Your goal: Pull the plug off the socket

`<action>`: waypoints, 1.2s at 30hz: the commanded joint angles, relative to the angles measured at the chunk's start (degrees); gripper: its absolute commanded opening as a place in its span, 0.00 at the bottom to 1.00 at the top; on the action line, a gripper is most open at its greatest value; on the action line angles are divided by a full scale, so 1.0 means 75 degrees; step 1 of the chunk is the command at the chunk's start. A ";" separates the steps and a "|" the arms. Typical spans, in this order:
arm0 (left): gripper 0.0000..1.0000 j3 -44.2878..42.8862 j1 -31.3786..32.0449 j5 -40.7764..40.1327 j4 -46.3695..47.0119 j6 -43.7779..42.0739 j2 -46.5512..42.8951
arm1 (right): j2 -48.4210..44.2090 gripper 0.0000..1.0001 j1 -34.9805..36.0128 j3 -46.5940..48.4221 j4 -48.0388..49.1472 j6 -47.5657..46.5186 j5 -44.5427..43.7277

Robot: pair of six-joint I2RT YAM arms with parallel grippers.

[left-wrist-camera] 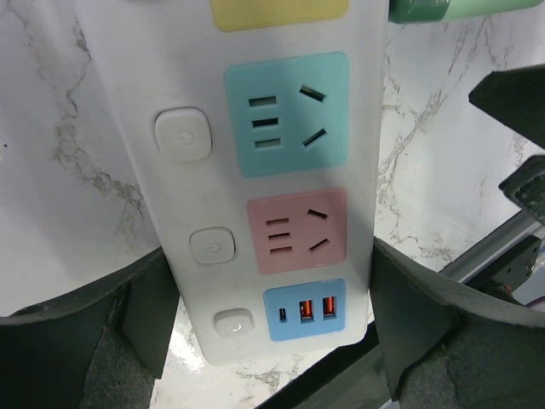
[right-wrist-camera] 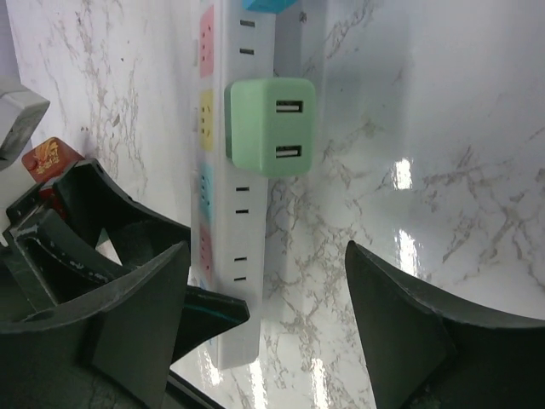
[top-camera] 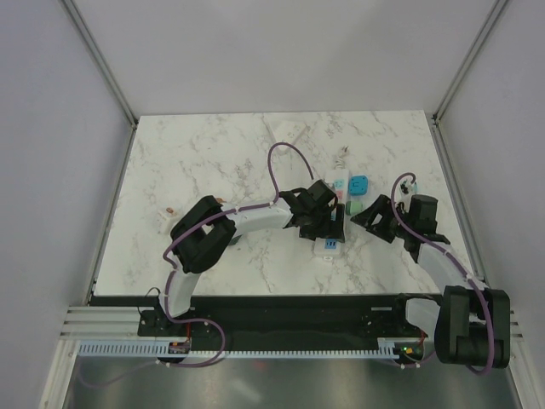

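Left claw spread astride power strip, green plug unlabelled

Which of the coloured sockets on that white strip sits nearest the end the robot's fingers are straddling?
The small blue USB panel, with its orange-lit ports, sits nearest that end of the power strip. Beyond it come the pink socket, then the larger light-blue socket.

The left arm arcs from the bench's near edge toward its middle; its left claw points down, jaws spread wide. The right arm bends inward; its right claw gapes too.
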State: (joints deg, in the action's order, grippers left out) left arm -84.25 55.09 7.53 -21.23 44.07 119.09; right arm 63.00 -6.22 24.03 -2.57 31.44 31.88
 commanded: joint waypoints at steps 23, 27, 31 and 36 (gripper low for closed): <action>0.02 0.0839 -0.0068 -0.0395 -0.0767 0.0065 0.0211 | 0.2592 0.68 0.0009 0.0241 0.3975 0.1374 0.0718; 0.02 0.0827 -0.0068 -0.0278 -0.0708 0.0077 0.0247 | 0.2709 0.54 -0.0014 0.0288 0.4046 0.1316 0.0695; 0.02 0.0862 -0.0068 -0.0219 -0.0696 0.0088 0.0270 | 0.2791 0.30 -0.0120 0.0323 0.3917 0.1234 0.0496; 0.02 0.0967 -0.0068 -0.0231 -0.0684 0.0263 0.0235 | 0.2850 0.00 -0.0413 0.0276 0.3776 0.1269 0.0531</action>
State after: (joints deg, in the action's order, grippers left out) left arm -81.17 54.92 7.64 -18.39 44.29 117.40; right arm 83.85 -7.53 25.28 24.77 42.04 37.34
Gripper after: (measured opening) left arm 0.881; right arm 0.351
